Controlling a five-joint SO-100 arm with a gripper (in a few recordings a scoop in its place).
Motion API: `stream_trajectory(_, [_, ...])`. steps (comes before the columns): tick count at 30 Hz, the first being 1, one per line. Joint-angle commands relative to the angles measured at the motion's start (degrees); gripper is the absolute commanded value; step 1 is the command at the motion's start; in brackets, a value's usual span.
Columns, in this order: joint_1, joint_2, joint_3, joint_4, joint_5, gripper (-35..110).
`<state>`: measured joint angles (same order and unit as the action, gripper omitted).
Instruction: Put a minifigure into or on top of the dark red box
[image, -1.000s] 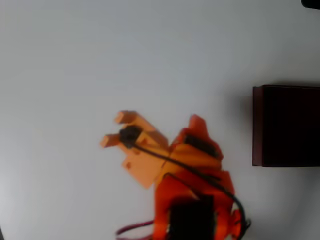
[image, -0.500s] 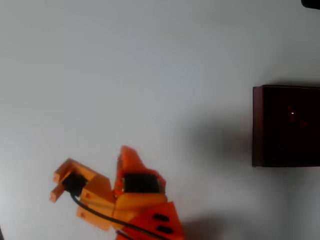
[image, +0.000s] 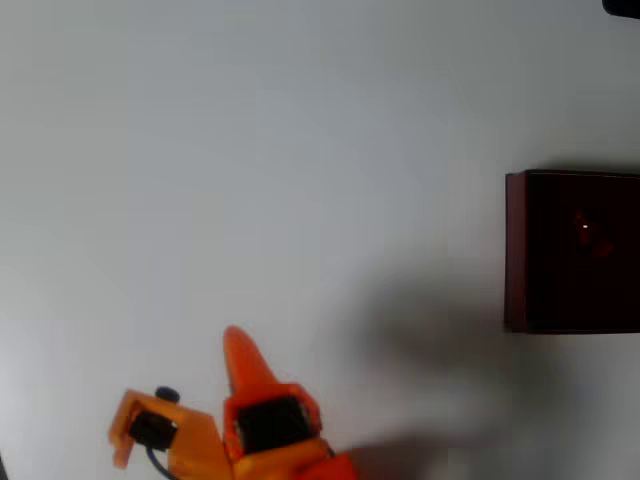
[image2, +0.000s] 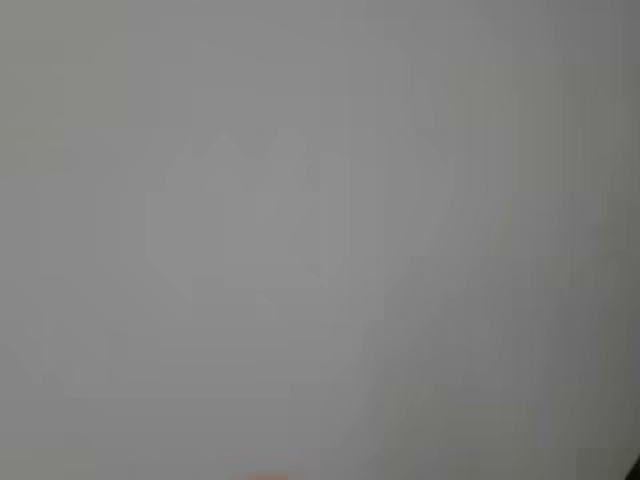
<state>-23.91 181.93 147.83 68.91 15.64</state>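
Observation:
The dark red box (image: 514, 250) stands at the right edge of the overhead view, with maroon walls and an almost black inside. A faint red speck with a pale dot, the minifigure (image: 588, 232), lies inside it toward the upper middle. My orange gripper (image: 117, 432) is far away at the bottom left, well above the bare table. Its fingers look apart with nothing between them. The wrist view shows blank grey table.
The white table (image: 300, 150) stretches wide between the arm and the box. A soft shadow lies left of and below the box. A small dark object (image: 622, 6) sits at the top right corner.
The arm has swung from the middle down to the bottom left, away from the box. The red speck in the box appeared between the earliest frame and the later ones.

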Motion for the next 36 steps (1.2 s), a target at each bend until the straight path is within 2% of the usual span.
stream_trajectory(1, [0.3, 8.4, 3.3, 1.5, -0.5, 2])
stream_trajectory(12, [1.5, 10.2, 7.5, 3.7, -2.7, 4])
stream_trajectory(15, [2.0, 10.2, 9.3, 4.6, -3.0, 0])
stream_trajectory(18, [3.9, 10.1, 12.4, 7.6, 6.5, 0])
stream_trajectory(21, [1.6, 10.1, 15.6, 3.3, 8.0, 0])
stream_trajectory(28, [0.1, 10.2, 23.9, -7.6, -0.9, 0])
stream_trajectory(36, [-2.2, 10.2, 24.3, 1.3, -11.2, 0])
